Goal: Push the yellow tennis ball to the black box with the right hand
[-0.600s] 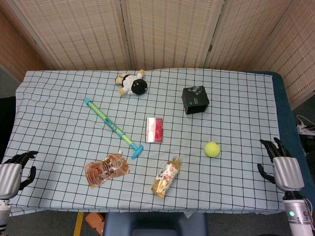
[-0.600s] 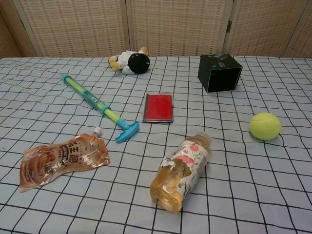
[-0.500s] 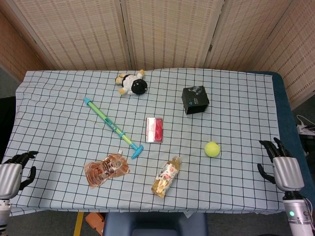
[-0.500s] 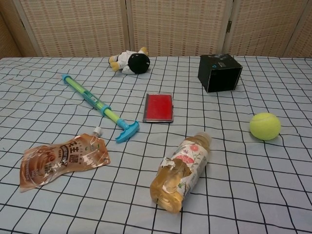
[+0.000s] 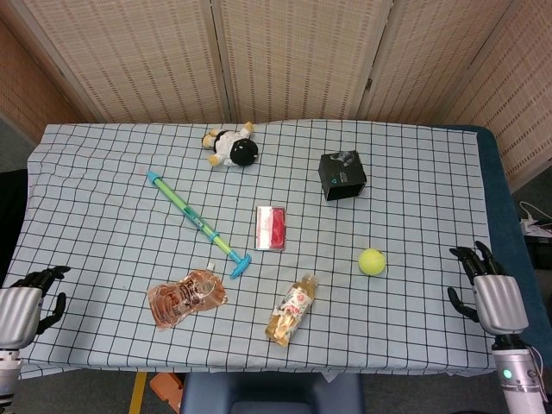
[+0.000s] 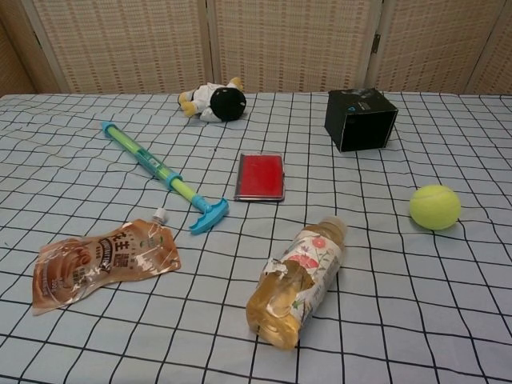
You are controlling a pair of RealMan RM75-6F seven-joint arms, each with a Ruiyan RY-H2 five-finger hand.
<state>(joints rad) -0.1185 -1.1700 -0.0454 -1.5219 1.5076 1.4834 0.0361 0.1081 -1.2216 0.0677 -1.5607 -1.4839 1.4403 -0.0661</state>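
The right hand [image 5: 487, 289] is at the right edge of the desk [image 5: 414, 172], seen only in the head view. Its dark fingers [image 5: 466, 256] are spread apart and point up toward the far side, and it holds nothing. It does not touch any object.

The yellow tennis ball [image 5: 372, 261] lies on the checked cloth to the left of this hand, well apart from it. The black box [image 5: 342, 175] stands further away, behind the ball and a little to its left; there is a free stretch of cloth between the two.

Near the front edge, left of the ball, a bottle [image 5: 292, 310] with amber liquid lies on its side. Behind the bottle a small red case [image 5: 272, 228] lies flat. A blue and green toy pump [image 5: 197, 222] lies in a diagonal line left of the case, and a brown pouch [image 5: 185, 297] is in front of its handle. A plush toy [image 5: 231, 146] lies near the far edge.

The left hand [image 5: 21, 306] is at the left front corner, fingers a little curled and apart, with nothing in it.
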